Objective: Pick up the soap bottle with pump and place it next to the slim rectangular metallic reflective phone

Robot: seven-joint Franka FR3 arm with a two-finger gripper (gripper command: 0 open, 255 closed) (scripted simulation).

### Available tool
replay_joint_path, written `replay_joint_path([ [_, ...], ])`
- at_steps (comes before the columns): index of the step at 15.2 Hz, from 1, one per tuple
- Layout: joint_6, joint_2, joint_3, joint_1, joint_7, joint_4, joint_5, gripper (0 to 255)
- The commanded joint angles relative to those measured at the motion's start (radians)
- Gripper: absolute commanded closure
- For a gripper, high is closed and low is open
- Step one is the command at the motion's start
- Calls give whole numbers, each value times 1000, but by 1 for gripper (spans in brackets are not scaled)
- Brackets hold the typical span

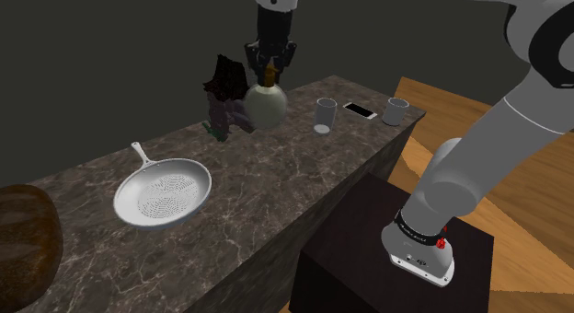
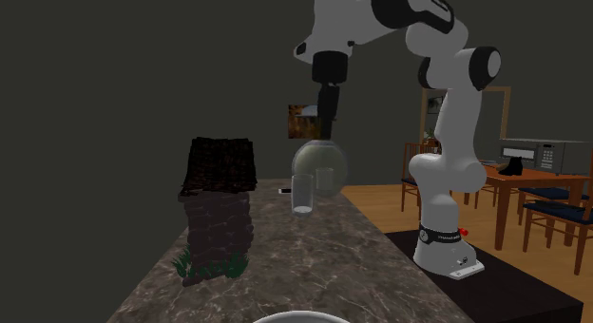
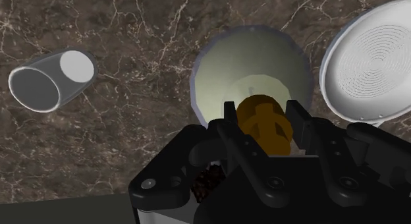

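Wrist view showed the gripper [image 3: 263, 120] clenched on the brown pump of the soap bottle [image 3: 244, 64], with one black finger touching it on each side. The round, pale bottle was near the back of the counter [image 1: 276, 182], just beside a small dark-roofed model house. I could not tell if it was off the counter.

So I think the grab was made and the lift was the step in hand. The next move would call for going straight up, then carrying the bottle to the phone [image 1: 360, 110], which lay farther along toward the shoulder view's right.

A clear glass [image 1: 325, 116] stood between the bottle and the phone, so the bottle should pass above it. A white mug [image 1: 396, 110] sat just past the phone, so the free spot looked small. A pale round pan [image 1: 163, 195] lay well apart on the other side.
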Motion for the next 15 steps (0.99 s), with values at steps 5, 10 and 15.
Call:
replay_joint_path([
  [5,-84,24,1,-1,6,108,-6,255],
  [10,-156,50,3,-2,11,205,-12,255],
  [15,-168,57,-25,-21,-35,222,-14,255],
])
